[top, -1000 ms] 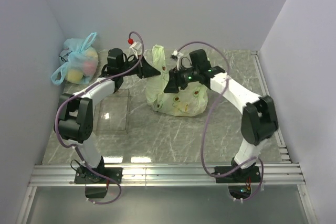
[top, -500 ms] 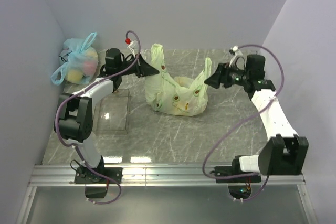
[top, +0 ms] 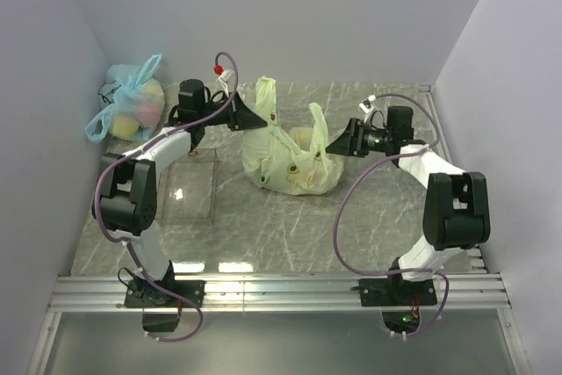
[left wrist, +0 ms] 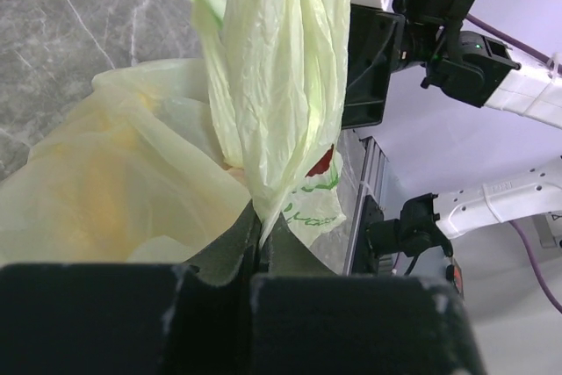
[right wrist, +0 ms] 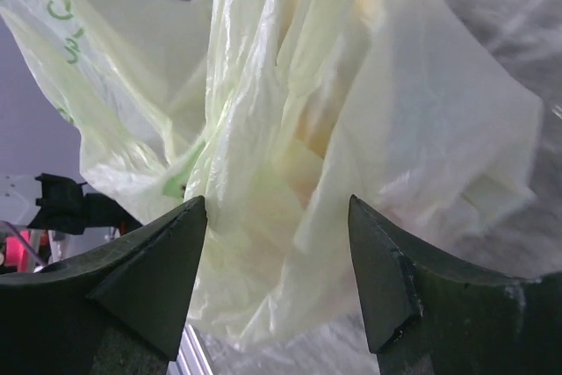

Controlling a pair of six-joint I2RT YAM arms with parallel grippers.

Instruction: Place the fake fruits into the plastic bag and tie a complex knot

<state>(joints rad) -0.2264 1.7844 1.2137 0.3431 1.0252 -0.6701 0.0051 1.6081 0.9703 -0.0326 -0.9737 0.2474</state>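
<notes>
Pale blue film at far left: knotted blue bag [top: 132,107], well apart from the work. Next along, clear tray [top: 189,186] flat on the surface [top: 263,226]. Then left end effector [top: 256,118], clenched on the left loop [top: 263,92] of the green bag [top: 294,169], with the thin film pinched flat right at the fingertips [left wrist: 230,256] and drawn upward. Mid-surface, between both end effectors: bag body, slumped and bulging, mouth gathered toward the two loops. Through the film, yellowish lumps, read as fruits [left wrist: 97,191], so loading judged finished; exact count impossible to tell. Further right, right loop [top: 318,120] standing up from the bag, just in front of the right end effector [top: 335,141]. Released there: fingers [right wrist: 149,296] spread wide on either side of the loop, film between them but not pinched.

Judged step: start of the knot, with one loop secured and the second about to be taken. Next move calls for closing on the right loop fairly high, leaving enough free length to cross over the left one. Calls too for a firm left clench throughout, given such slippery, crinkly film. Worth pulling gently upward and outward rather than hard sideways, to avoid dragging the bag across the surface or spilling anything through the mouth.
</notes>
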